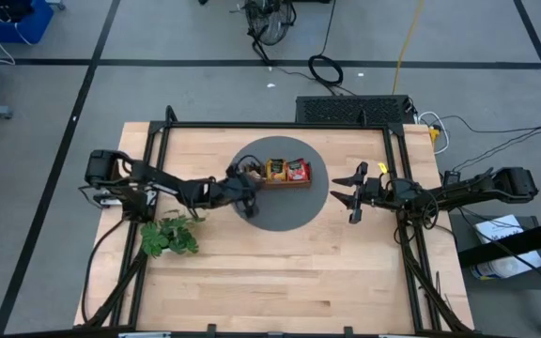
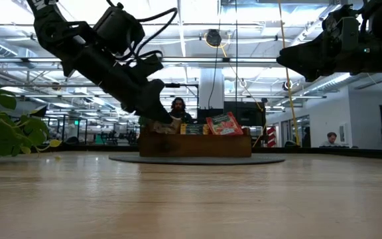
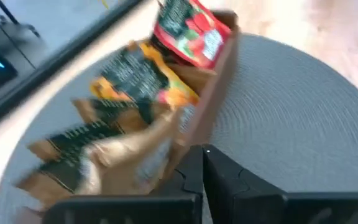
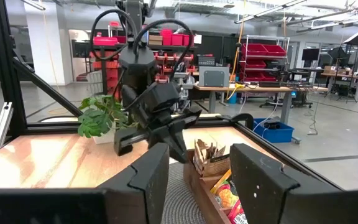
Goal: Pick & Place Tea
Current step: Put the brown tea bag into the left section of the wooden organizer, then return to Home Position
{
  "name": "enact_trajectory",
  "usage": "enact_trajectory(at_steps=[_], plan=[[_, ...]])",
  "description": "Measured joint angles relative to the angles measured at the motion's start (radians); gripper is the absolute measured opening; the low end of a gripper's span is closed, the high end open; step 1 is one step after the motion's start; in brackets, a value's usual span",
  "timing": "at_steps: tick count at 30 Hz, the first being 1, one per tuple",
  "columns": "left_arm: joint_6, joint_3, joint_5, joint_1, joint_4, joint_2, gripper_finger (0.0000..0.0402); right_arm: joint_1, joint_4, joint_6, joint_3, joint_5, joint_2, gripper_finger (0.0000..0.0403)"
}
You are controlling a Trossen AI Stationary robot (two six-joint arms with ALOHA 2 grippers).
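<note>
Wooden tray point(image 1: 287, 183) holds tea point(image 1: 286, 170) by left gripper point(image 1: 246, 184)

I see a wooden tray point(image 1: 287, 182) sitting on a round grey mat point(image 1: 280, 211) in the middle of my light wood surface point(image 1: 280, 282). A leafy potted plant stands near the surface's left edge. Behind, a person point(image 2: 178, 109) sits facing me.

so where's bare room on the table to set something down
Free: the wood table along the near edge, between the potted plant and right gripper; also the grey mat in front of the tray. Crowded: the tray's left end, where the left gripper works among tea sachets.
</note>
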Motion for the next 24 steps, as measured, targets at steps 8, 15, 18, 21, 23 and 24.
enact_trajectory(at_steps=[8, 15, 18, 21, 23, 24], plan=[[-0.006, 0.0, -0.052, 0.042, -0.039, 0.0, 0.0005, 0.0, 0.0, 0.0, 0.0, 0.0, 0.0, 0.0155], [-0.046, 0.0, -0.116, 0.065, -0.096, 0.0, 0.0006, 0.0, 0.0, 0.0, 0.0, 0.0, 0.0, 0.0155], [-0.049, 0.0, -0.102, 0.055, -0.078, 0.0, 0.0003, 0.0, 0.0, 0.0, 0.0, 0.0, 0.0, 0.0155], [-0.041, 0.0, -0.049, 0.032, -0.022, 0.0, 0.0007, 0.0, 0.0, 0.0, 0.0, 0.0, 0.0, 0.0155], [-0.03, 0.0, -0.006, 0.013, 0.007, 0.0, 0.0015, 0.0, -0.001, 0.0, 0.0, 0.0, 0.0, 0.0155], [-0.024, 0.0, 0.014, 0.003, 0.019, 0.0, 0.0019, 0.0, 0.0, 0.0, 0.0, 0.0, 0.0, 0.0155]])
